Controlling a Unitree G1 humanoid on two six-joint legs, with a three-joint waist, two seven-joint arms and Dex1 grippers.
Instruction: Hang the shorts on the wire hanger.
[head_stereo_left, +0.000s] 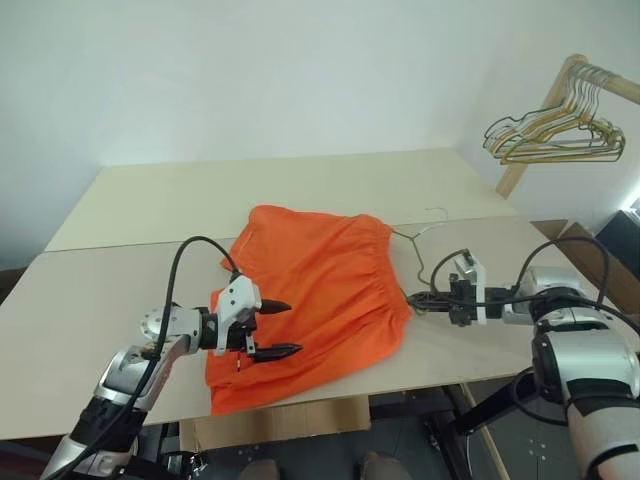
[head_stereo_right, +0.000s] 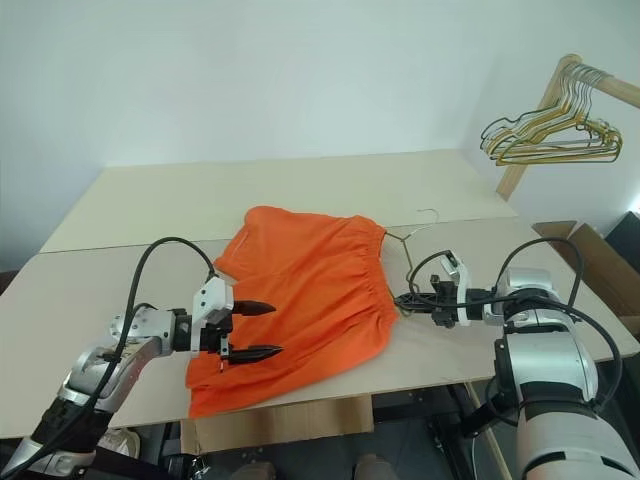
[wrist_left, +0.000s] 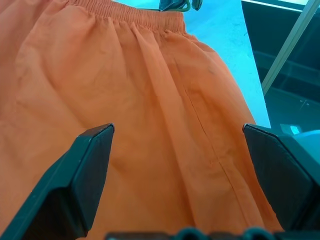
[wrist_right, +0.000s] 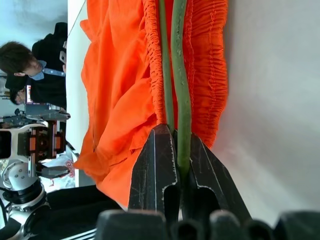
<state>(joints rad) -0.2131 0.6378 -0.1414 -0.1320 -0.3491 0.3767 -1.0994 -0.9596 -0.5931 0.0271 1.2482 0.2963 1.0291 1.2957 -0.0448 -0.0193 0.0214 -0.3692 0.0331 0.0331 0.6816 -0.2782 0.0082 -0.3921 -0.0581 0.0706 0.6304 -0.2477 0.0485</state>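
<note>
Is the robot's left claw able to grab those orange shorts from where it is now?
Probably yes. The left gripper hangs wide open right over the leg end of the shorts, with nothing between its fingers and the cloth. The right gripper, shut on the wire hanger, is at the waistband side, out of its way.

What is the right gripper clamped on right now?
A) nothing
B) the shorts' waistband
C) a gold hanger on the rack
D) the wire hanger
D: the right gripper has its fingers pinched on the wire hanger, whose wire runs into the shorts.
</note>
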